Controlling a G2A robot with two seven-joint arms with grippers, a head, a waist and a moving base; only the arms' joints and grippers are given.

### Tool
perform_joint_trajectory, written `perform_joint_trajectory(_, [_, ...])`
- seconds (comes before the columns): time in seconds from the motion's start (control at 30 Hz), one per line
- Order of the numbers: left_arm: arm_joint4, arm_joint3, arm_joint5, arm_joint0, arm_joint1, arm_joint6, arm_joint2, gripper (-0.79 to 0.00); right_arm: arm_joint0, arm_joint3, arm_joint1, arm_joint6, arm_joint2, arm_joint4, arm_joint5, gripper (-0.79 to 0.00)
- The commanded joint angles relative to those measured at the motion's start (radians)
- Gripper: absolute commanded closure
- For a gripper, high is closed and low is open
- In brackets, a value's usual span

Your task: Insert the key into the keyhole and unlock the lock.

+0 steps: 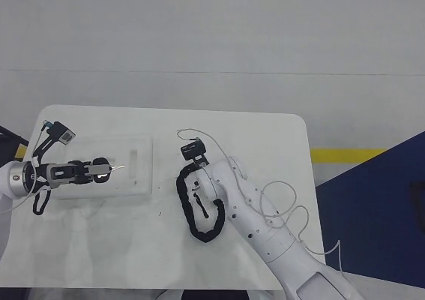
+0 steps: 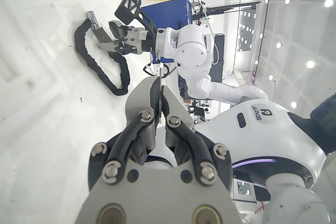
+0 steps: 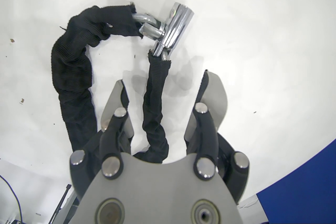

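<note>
A small silver key (image 2: 159, 83) is pinched in my left gripper (image 2: 158, 97), which is shut on it. From above, the key (image 1: 120, 166) points right, over a white tray, with the left gripper (image 1: 104, 170) well left of the lock. The lock is a black-sleeved chain (image 3: 73, 70) with a chrome cylinder (image 3: 174, 28), lying in a loop (image 1: 190, 214) at mid-table. My right gripper (image 3: 164, 83) stands open low over it. One sleeved strand runs between its fingers, and the cylinder lies just beyond the fingertips (image 3: 210, 86). The left wrist view shows the cylinder (image 2: 92, 19) and the right gripper (image 2: 105, 38) far off.
A shallow white tray (image 1: 141, 184) lies on the white table (image 1: 272, 135) beneath the left gripper. A blue box (image 1: 392, 210) stands off the table's right edge. Bare tabletop lies between the tray and the chain loop.
</note>
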Motion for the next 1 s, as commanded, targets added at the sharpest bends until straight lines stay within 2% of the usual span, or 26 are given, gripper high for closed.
perform_joint_trajectory(0.0, [0.000, 0.000, 0.000, 0.000, 0.000, 0.000, 0.000, 0.000, 0.008, 0.015, -0.003, -0.001, 0.000, 0.008, 0.002, -0.369])
perform_joint_trajectory(0.2, [0.000, 0.000, 0.000, 0.000, 0.000, 0.000, 0.000, 0.000, 0.036, 0.073, -0.016, -0.012, -0.010, 0.036, 0.000, -0.363])
perform_joint_trajectory(0.23, [0.000, 0.000, 0.000, 0.000, 0.000, 0.000, 0.000, 0.000, 0.041, 0.083, -0.018, -0.013, -0.012, 0.035, 0.001, -0.323])
perform_joint_trajectory(0.3, [0.000, 0.000, 0.000, 0.000, 0.000, 0.000, 0.000, 0.000, 0.051, 0.101, -0.022, -0.016, -0.017, 0.034, 0.008, -0.160])
perform_joint_trajectory(0.33, [0.000, 0.000, 0.000, 0.000, 0.000, 0.000, 0.000, 0.000, 0.056, 0.110, -0.024, -0.019, -0.018, 0.029, 0.012, -0.052])
perform_joint_trajectory(0.37, [0.000, 0.000, 0.000, 0.000, 0.000, 0.000, 0.000, 0.000, 0.061, 0.121, -0.025, -0.021, -0.020, 0.022, 0.017, 0.000])
perform_joint_trajectory(0.6, [0.000, 0.000, 0.000, 0.000, 0.000, 0.000, 0.000, 0.000, 0.080, 0.169, -0.034, -0.041, -0.011, 0.052, 0.006, 0.000])
perform_joint_trajectory(0.73, [0.000, 0.000, 0.000, 0.000, 0.000, 0.000, 0.000, 0.000, 0.061, 0.125, -0.027, -0.083, 0.057, 0.138, -0.020, 0.000])
perform_joint_trajectory(0.83, [0.000, 0.000, 0.000, 0.000, 0.000, 0.000, 0.000, 0.000, 0.024, 0.058, -0.006, -0.121, 0.167, 0.253, -0.087, 0.000])
perform_joint_trajectory(0.97, [0.000, 0.000, 0.000, 0.000, 0.000, 0.000, 0.000, 0.000, -0.062, -0.067, 0.029, -0.180, 0.316, 0.384, -0.253, 0.000])
